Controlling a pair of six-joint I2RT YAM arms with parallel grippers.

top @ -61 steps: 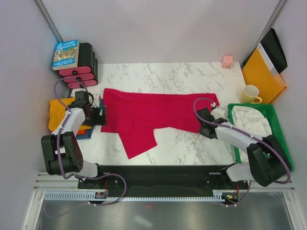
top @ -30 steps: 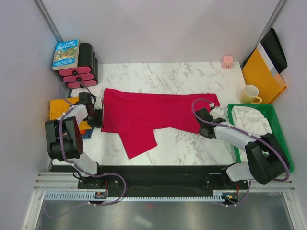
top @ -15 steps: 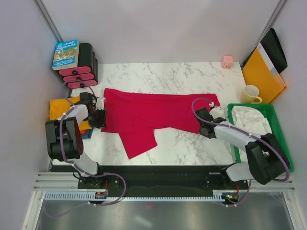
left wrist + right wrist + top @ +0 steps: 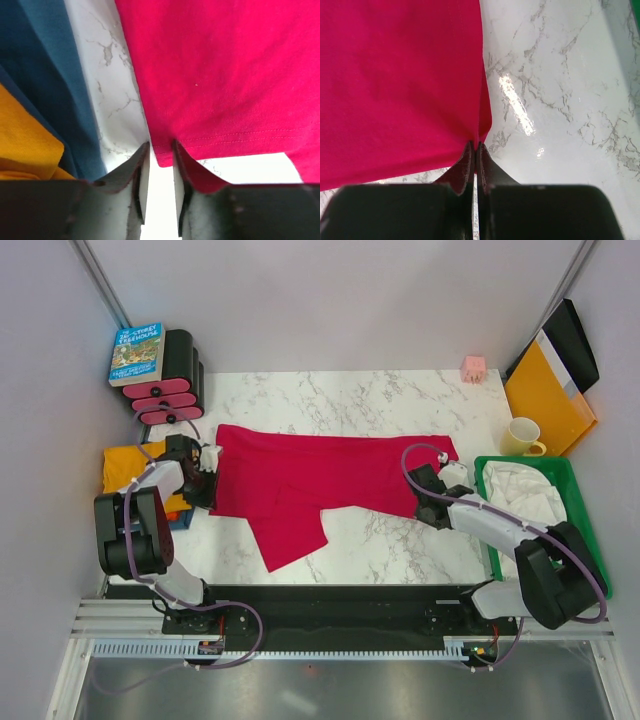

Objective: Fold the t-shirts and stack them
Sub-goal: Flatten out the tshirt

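While I'm watching the feeds, the crimson red t-shirt [image 4: 330, 472] is lying spread out flat across the middle of the marble table [image 4: 400, 540], with one sleeve poking toward the near edge. The orange t-shirt [image 4: 122, 465] is sitting on top of the dark blue t-shirt [image 4: 45, 70] in a pile at the table's left side, just beside the red one's hem.

I'm holding the left gripper [image 4: 159, 150] low at that hem. Its fingers are standing a little apart, with the corner of the red hem sitting right at the gap.

Over at the other end, the right gripper [image 4: 476, 147] is pinching the red shirt's edge, fingers pressed together on the fabric. A green bin [image 4: 500, 462] with white cloth [image 4: 525, 495] in it is sitting just right of that arm.
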